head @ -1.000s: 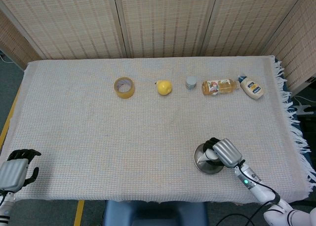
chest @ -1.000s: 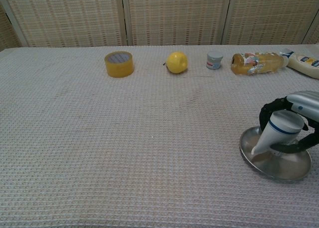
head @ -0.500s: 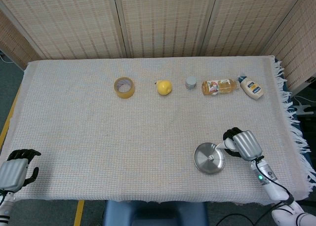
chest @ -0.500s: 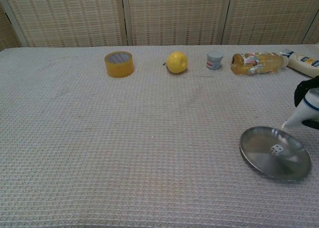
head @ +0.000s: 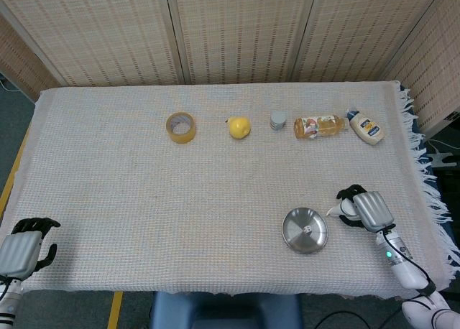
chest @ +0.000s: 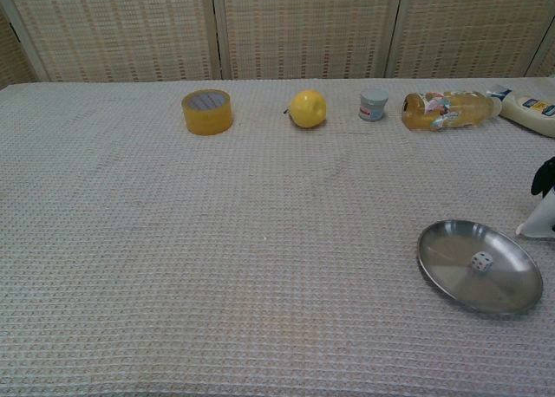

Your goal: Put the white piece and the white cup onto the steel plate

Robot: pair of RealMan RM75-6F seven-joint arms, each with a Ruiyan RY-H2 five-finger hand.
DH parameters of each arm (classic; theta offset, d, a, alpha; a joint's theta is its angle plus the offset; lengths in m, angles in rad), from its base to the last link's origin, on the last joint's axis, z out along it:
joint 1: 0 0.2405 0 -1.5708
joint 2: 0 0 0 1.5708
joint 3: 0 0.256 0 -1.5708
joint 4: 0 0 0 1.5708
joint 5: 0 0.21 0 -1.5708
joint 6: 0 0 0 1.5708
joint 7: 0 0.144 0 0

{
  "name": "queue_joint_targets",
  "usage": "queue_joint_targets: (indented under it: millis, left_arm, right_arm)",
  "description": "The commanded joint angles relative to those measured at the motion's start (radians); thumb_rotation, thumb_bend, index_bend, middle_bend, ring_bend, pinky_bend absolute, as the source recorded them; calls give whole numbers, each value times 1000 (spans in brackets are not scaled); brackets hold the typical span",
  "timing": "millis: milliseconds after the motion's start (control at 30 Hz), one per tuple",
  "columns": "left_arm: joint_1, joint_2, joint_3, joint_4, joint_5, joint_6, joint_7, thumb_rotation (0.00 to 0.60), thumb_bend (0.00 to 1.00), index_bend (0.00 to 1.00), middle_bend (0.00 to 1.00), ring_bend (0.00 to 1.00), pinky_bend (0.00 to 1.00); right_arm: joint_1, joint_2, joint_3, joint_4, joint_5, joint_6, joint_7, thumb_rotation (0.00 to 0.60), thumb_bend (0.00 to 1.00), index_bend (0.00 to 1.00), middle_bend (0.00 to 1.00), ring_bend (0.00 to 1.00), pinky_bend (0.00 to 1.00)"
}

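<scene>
the steel plate [head: 305, 230] is sitting near the front right of the tabletop [head: 144, 200], and the white piece [chest: 479, 261], a small die-like cube, is lying inside it. just to the right of the plate, clear of its rim, the right hand [head: 363, 209] is gripping the white cup [head: 341, 210], which is tilting with its mouth pointing toward the plate. the left hand [head: 25, 247] is hovering over the front left corner of the tabletop, fingers curled in with nothing in them. along the back, a tape roll [head: 180, 126], a lemon [head: 239, 126], a small jar [head: 278, 120], a juice bottle [head: 319, 126] and a white squeeze bottle [head: 366, 126] are lining up in a row.
</scene>
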Motion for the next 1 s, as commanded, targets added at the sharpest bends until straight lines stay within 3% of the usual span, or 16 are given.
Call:
queue_joint_targets:
  millis: [33, 133, 267, 500, 600, 667, 800, 900, 1000]
  left_arm:
    - [1, 0, 0, 0, 0, 1, -1, 600, 465, 294, 226, 154, 150]
    - [0, 1, -1, 0, 0, 2, -2, 600, 465, 293, 226, 155, 150]
    - [1, 1, 1, -1, 2, 2, -2, 600, 465, 294, 226, 155, 150]
    - [0, 2, 0, -2, 1, 2, -2, 600, 464, 294, 227, 154, 150]
    - [0, 1, 1, -2, 1, 1, -1, 600, 464, 294, 226, 155, 150]
    - [0, 1, 1, -2, 0, 0, 1, 600, 464, 294, 226, 155, 150]
    - [-1, 0, 2, -2, 0, 0, 2, 600, 464, 294, 227, 155, 150]
    - [0, -1, 3, -4, 0, 1, 9, 600, 465, 294, 228, 156, 150]
    - [0, -2, 4, -7, -3, 1, 22, 600, 465, 294, 228, 156, 151]
  right_arm:
    - [4, -21, -7, 41, -7, -15, 29, 600, 125, 300, 317, 158, 604]
    - [8, -23, -16, 60, -16, -27, 37, 600, 106, 196, 187, 34, 500]
    - [9, -8, -24, 49, -30, -18, 30, 600, 72, 41, 40, 0, 351]
    - [1, 79, -35, -77, -53, 28, -39, 600, 46, 0, 0, 0, 136]
    - [-5, 170, -42, -220, -50, 19, -133, 600, 40, 0, 0, 0, 65]
    - [-11, 262, -45, -371, -28, -7, -243, 600, 39, 0, 0, 0, 39]
    - [-17, 313, -41, -464, -8, -15, -302, 600, 36, 0, 0, 0, 32]
    - [-80, 421, -13, -702, 44, 86, -428, 600, 35, 0, 0, 0, 35]
    - [-152, 452, -14, -812, 67, 187, -567, 600, 35, 0, 0, 0, 36]
